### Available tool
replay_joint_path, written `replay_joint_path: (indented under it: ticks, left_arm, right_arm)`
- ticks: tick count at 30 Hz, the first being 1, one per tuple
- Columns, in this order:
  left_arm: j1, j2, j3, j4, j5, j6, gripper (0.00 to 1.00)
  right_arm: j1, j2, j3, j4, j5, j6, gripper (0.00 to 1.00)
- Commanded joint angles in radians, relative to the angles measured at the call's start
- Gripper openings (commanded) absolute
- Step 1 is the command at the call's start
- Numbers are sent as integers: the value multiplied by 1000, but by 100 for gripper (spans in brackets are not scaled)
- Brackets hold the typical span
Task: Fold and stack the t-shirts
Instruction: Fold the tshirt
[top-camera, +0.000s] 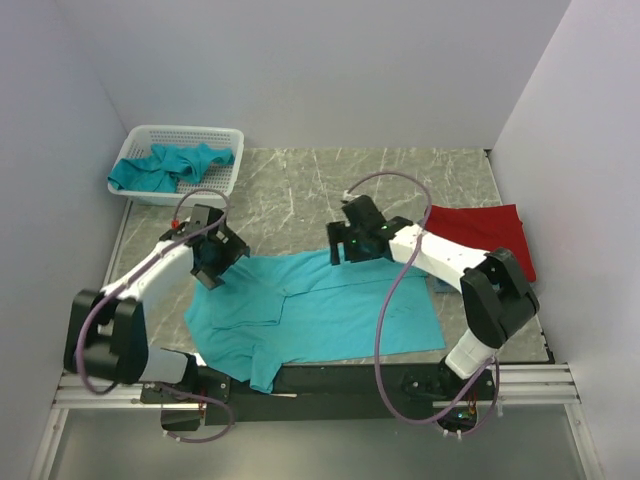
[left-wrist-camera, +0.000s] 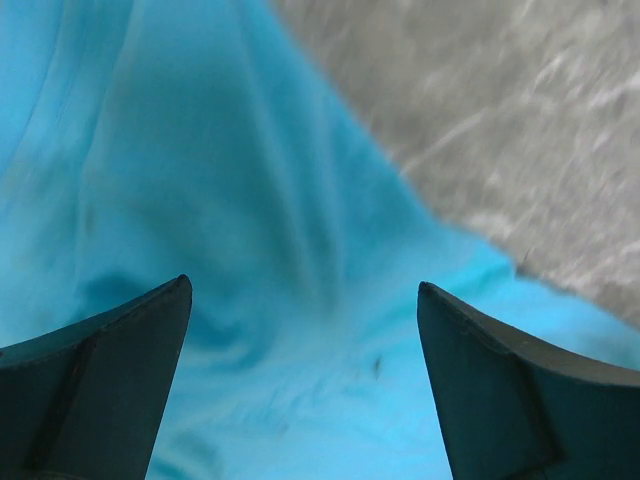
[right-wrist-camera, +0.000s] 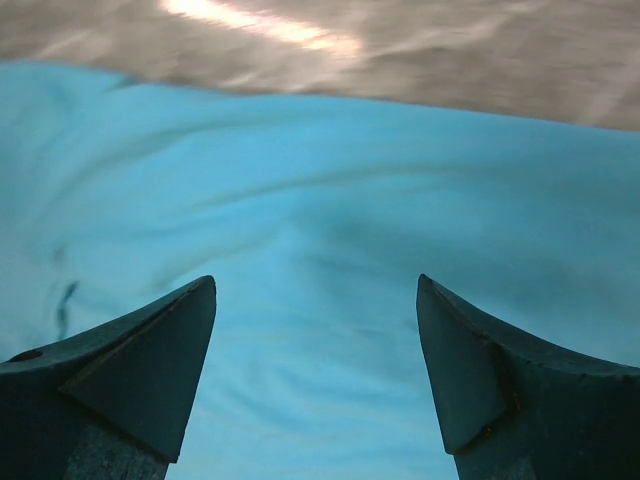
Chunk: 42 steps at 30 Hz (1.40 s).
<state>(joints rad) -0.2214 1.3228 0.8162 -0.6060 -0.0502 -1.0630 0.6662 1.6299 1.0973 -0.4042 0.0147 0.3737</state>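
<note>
Table: bare marble is showing beyond the spread teal t-shirt.
Spread teal t-shirt: one, lying flat.
Left gripper: I am spreading it wide, empty, over its far-left edge.
Right gripper: gaping, empty, over its far edge.
Red t-shirt: one, lying right of it; my arm is hiding part.
Basket: one, far-left of it, holding bunched teal t-shirts, count unclear.

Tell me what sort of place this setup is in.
Likely a robot test cell, not a home: plain white panels box in a marble-patterned tabletop, two arms are bolted to a metal rail at its near edge, and a mesh basket holds teal shirts.
</note>
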Motion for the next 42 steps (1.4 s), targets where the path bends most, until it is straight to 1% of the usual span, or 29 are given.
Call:
replay_joint_path:
  ticks: [1, 3, 7, 11, 16, 18, 19, 20, 28, 31, 32, 37, 42]
  left_arm:
    - [52, 96, 67, 123, 3, 72, 99]
    - [77, 162, 86, 123, -4, 72, 100]
    - [126, 213, 66, 178, 12, 95, 99]
    - [166, 268, 63, 201, 26, 97, 99]
    - [218, 321, 75, 238, 53, 106, 99]
    - [218, 340, 89, 239, 53, 106, 100]
    - [252, 351, 95, 241, 53, 107, 100]
    - [257, 368, 100, 245, 53, 107, 99]
    - [333, 458, 193, 238, 53, 86, 99]
    - [341, 483, 236, 226, 55, 83, 99]
    - [341, 489, 262, 221, 24, 86, 99]
    - [341, 521, 304, 219, 12, 80, 99]
    - [341, 539, 353, 218, 4, 106, 99]
  right_arm:
    - [-97, 8, -17, 22, 28, -2, 87]
    - [-129, 36, -11, 15, 19, -1, 87]
    - [-207, 74, -5, 22, 2, 2, 87]
    - [-241, 132, 12, 24, -21, 5, 87]
    - [-254, 237, 81, 13, -73, 11, 87]
    - [-257, 268, 125, 7, -90, 16, 87]
    - [-258, 281, 137, 2, -93, 16, 87]
    - [-261, 306, 162, 1, -93, 17, 87]
    - [-287, 404, 289, -38, -111, 17, 87]
    - [-301, 426, 332, -39, -128, 19, 87]
    - [-306, 430, 351, -38, -134, 16, 87]
    - [-330, 472, 415, -41, -137, 21, 87]
    - [-358, 504, 483, -51, -163, 4, 87]
